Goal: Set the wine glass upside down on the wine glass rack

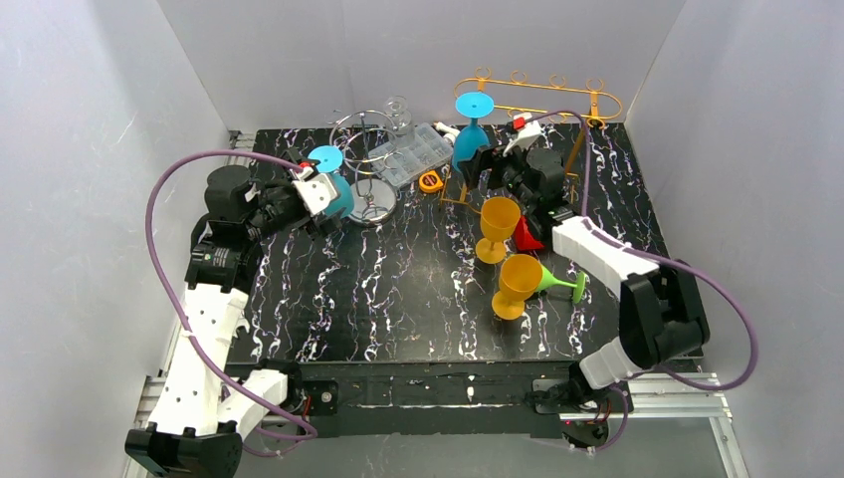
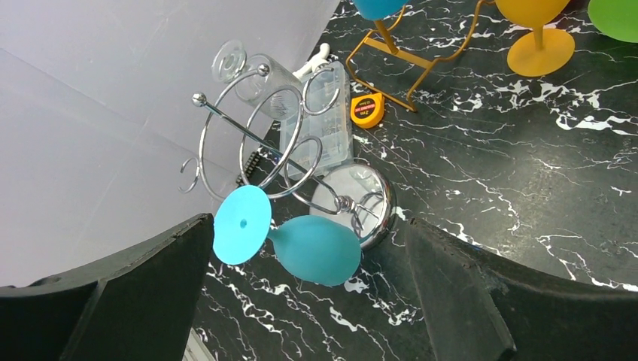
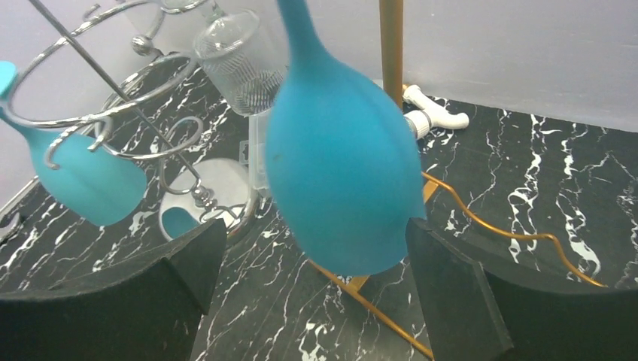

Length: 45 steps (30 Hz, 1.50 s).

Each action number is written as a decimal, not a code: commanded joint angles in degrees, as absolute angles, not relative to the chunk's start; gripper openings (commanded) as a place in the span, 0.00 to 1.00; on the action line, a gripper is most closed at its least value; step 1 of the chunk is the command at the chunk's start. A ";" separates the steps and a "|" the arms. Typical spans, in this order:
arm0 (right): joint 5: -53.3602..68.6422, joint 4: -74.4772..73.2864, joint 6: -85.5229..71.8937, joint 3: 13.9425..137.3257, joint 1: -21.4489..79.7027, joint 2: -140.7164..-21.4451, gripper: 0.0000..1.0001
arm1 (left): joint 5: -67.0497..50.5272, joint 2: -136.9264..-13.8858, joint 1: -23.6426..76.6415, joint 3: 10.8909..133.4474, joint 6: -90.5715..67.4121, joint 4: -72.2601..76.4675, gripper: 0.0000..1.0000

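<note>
In the top view we saw the blue wine glass at the left end of the gold wine glass rack, at the back of the table. Its round foot was on top and its bowl hung below, so the long axis ran close to vertical. The right gripper sat at the bowl. Further left, the left gripper sat at a teal wine glass beside the chrome rack.

From the left wrist we found the left gripper with its fingers spread wide and touching nothing. The teal wine glass lay between them, strongly tilted, with its foot towards the wall and its bowl next to the chrome rack's mirrored base. A yellow tape measure lay just beyond.

From the right wrist we saw the blue wine glass upside down in front of the gold wine glass rack's post. Its stem rose out of frame and its rim pointed down at the table. The right gripper stood apart around the bowl. There was a clear gap at the left finger, and the right finger was just beside the rim.
</note>
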<state>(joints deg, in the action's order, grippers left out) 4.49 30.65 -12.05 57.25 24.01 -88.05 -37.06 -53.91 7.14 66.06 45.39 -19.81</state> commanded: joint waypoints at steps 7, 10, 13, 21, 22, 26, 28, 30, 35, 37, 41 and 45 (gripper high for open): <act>-5.58 7.52 -10.79 57.36 23.01 -67.54 0.98 | -38.30 -53.78 7.21 68.55 45.63 -23.49 0.98; -13.11 -3.61 -13.51 57.73 21.98 -62.79 0.98 | -38.20 -53.47 7.25 68.90 45.93 -24.15 0.98; -19.53 -13.09 -17.09 58.27 20.81 -59.82 0.96 | -38.37 -53.05 7.21 68.50 46.05 -24.30 0.98; -28.08 -37.29 -31.83 59.77 17.25 -57.39 0.88 | -39.11 -52.66 7.21 68.54 46.33 -24.79 0.98; -27.55 -38.52 -32.36 59.70 16.90 -56.67 0.88 | -39.11 -52.53 7.21 68.50 46.44 -24.98 0.98; -20.96 -41.63 -33.07 60.28 16.44 -55.10 0.84 | -39.43 -51.66 7.21 67.61 47.32 -25.40 0.98; -14.58 -41.48 -31.19 60.66 16.44 -54.76 0.79 | -39.38 -51.46 7.23 67.20 47.62 -25.44 0.98; -10.01 -43.46 -29.24 61.76 16.44 -55.42 0.79 | -39.42 -51.43 7.21 67.19 47.68 -25.56 0.98; -12.53 -48.27 -27.07 61.44 16.44 -56.74 0.80 | -40.06 -51.63 7.21 67.52 47.46 -25.75 0.98; -15.63 -48.23 -29.99 60.02 16.24 -57.76 0.81 | -40.23 -51.72 7.21 67.61 47.50 -25.75 0.98; -19.49 -48.50 -40.64 56.66 15.17 -61.42 0.83 | -40.12 -51.53 7.23 67.69 47.35 -25.83 0.98; -20.65 -50.69 -49.52 55.94 14.50 -63.02 0.90 | -39.91 -51.20 7.21 67.21 47.80 -25.91 0.98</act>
